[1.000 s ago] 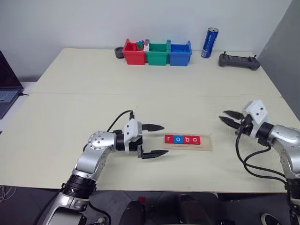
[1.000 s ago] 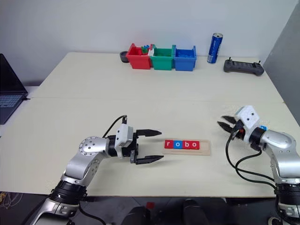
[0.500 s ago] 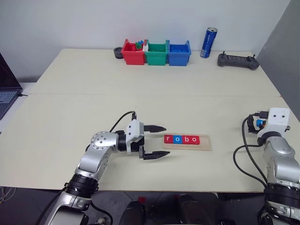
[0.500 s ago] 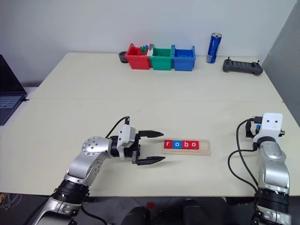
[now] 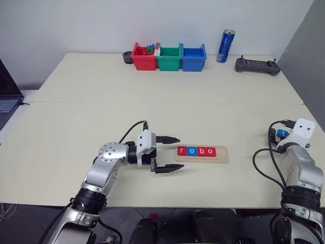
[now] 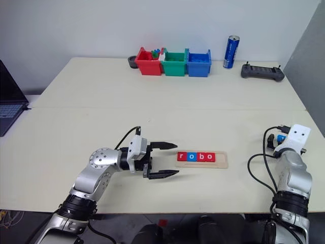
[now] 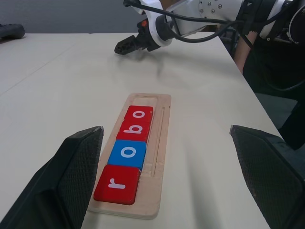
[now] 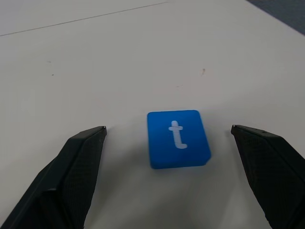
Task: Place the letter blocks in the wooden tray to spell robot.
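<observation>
Left gripper [image 5: 169,153]: fingers spread wide and empty, pointing rightward along the table [image 5: 101,101], one finger farther from the robot than the other. Its fingertips lie just left of the wooden tray [image 5: 222,156] and do not touch it. In the left wrist view the two black fingers [image 7: 71,176] stand on either side of the tray's near-left end, with the tray running away between them.

Wooden tray: a pale strip lying left to right on the near part of the table, between the two arms. Four letter blocks [image 5: 196,151] sit in it, touching in a row: red "r" [image 7: 117,183], blue "o" [image 7: 127,152], red "b" [image 7: 133,129], red "o" [image 7: 138,114]. The slot at the tray's right end is unfilled.

Right gripper [image 8: 169,143]: fingers released, spread wide, grasping nothing. In the right wrist view the blue "t" block [image 8: 177,138] lies flat on the bare table between the two fingers, clear of both. In the head views the right wrist sits at the table's right edge, well apart from the tray.

Far edge of the table, left to right: red bin [image 5: 144,57], green bin [image 5: 169,58], blue bin [image 5: 194,58], blue can [image 5: 226,46] standing upright, dark handheld controller [image 5: 258,66].
</observation>
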You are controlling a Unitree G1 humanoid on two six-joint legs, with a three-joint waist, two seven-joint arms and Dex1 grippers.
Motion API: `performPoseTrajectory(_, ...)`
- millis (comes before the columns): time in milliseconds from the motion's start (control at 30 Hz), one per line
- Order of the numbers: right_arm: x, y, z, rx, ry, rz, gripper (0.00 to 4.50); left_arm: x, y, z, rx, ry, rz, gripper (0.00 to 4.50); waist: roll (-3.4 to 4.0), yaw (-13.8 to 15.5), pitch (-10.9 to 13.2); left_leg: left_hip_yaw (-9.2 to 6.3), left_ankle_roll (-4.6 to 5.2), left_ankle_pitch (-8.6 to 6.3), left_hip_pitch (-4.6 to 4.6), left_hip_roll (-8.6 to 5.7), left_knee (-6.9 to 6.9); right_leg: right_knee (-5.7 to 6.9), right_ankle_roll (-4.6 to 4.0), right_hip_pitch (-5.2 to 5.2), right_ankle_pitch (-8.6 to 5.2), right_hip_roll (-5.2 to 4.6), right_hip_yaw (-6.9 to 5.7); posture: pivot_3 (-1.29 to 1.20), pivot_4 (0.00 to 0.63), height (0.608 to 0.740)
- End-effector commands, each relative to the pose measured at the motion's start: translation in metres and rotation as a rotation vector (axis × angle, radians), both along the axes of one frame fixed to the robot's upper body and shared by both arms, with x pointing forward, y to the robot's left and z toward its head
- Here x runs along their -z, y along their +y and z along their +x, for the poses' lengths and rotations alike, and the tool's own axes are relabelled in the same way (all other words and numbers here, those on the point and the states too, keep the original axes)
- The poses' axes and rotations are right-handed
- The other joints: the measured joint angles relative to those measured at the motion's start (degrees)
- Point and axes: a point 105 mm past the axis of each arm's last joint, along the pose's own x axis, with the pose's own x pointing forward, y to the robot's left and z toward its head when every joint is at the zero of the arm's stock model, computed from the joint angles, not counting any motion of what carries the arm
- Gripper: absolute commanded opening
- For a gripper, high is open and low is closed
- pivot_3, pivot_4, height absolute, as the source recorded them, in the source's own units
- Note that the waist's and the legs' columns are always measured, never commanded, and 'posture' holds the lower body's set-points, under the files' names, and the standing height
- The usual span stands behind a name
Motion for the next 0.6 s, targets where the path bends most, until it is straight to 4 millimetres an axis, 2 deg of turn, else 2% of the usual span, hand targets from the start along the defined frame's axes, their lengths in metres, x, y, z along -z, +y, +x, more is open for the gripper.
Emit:
performPoseTrajectory(33, -0.012, -0.004, 0.003, -0.008, -0.026, -0.021, 4.47, -0.010, -0.001, -0.001, 0.007, -0.045, -0.007, 4.50, 0.00, 0.0, 0.0, 0.00, 0.00, 0.00, 0.00, 0.00, 0.00, 0.00, 0.00, 0.00, 0.00, 0.00, 0.00, 0.00, 0.150, 0.740)
performPoseTrajectory(133, -0.010, -0.008, 0.002, 0.000, -0.013, -0.028, 4.47, -0.010, -0.001, -0.001, 0.005, -0.045, -0.007, 4.50, 0.00, 0.0, 0.0, 0.00, 0.00, 0.00, -0.01, 0.00, 0.00, 0.00, 0.00, 0.00, 0.00, 0.00, 0.00, 0.00, 0.150, 0.740)
performPoseTrajectory(233, -0.007, -0.015, -0.001, 0.023, -0.006, -0.031, 3.86, -0.010, -0.001, -0.001, 0.007, -0.045, -0.007, 4.50, 0.00, 0.0, 0.0, 0.00, 0.00, 0.00, 0.00, 0.00, 0.00, 0.00, 0.00, 0.00, 0.00, 0.00, 0.00, 0.00, 0.150, 0.740)
performPoseTrajectory(367, -0.006, -0.017, -0.002, 0.029, -0.001, -0.042, 2.49, -0.011, -0.001, 0.000, 0.008, -0.046, -0.007, 4.50, 0.00, 0.0, 0.0, 0.00, 0.00, 0.00, -0.01, 0.00, 0.00, -0.02, 0.00, 0.00, 0.00, 0.00, 0.00, 0.00, 0.150, 0.740)
performPoseTrajectory(467, -0.004, -0.012, 0.000, 0.001, 0.002, -0.039, 1.46, -0.011, -0.001, 0.001, 0.007, -0.048, -0.005, 4.50, 0.00, 0.0, 0.0, 0.00, 0.00, 0.00, -0.01, 0.00, 0.00, -0.02, 0.00, 0.00, 0.00, 0.00, 0.00, 0.00, 0.150, 0.740)
performPoseTrajectory(600, 0.000, 0.003, -0.003, -0.090, 0.040, -0.074, 1.46, -0.012, -0.002, 0.002, 0.009, -0.050, -0.005, 4.50, 0.00, 0.0, 0.0, 0.00, 0.00, 0.00, -0.01, 0.00, 0.00, -0.02, 0.00, 0.00, 0.00, 0.00, 0.00, 0.00, 0.150, 0.740)
